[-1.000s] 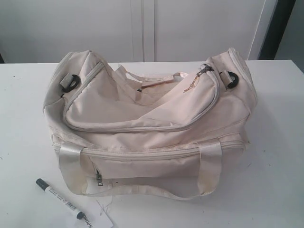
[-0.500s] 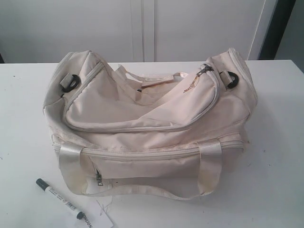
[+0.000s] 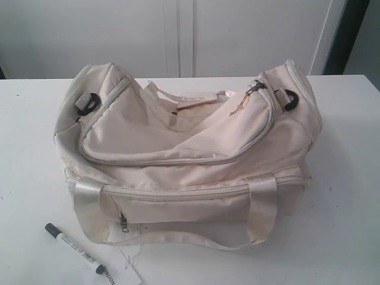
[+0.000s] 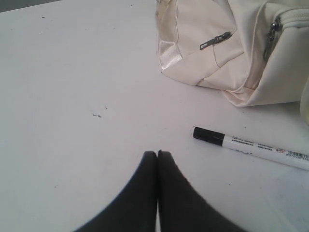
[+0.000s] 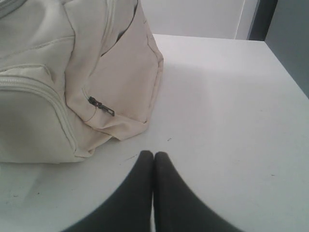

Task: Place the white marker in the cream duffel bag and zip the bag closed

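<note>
White marker (image 4: pixel 251 145) lying near the left gripper (image 4: pixel 157 153) (jaws pressed together, empty), cream duffel bag (image 4: pixel 212 48) beyond.

A flat white paper tag (image 3: pixel 120 275) lies at the near edge of the white table (image 3: pixel 338 237), toward its near left corner, touching the dark tail end of the white marker (image 3: pixel 75 248). It bears one row of bold black capitals, turned away from the exterior camera. From this side they look like "NOINO", perhaps "ONION" seen upside down, but the word cannot be told for sure, and the picture's edge cuts off the tag. In the left wrist view the marker's (image 4: pixel 256 146) barrel carries two fine rows of black print and a small red sign (image 4: pixel 279 150), all too small to read.
</note>
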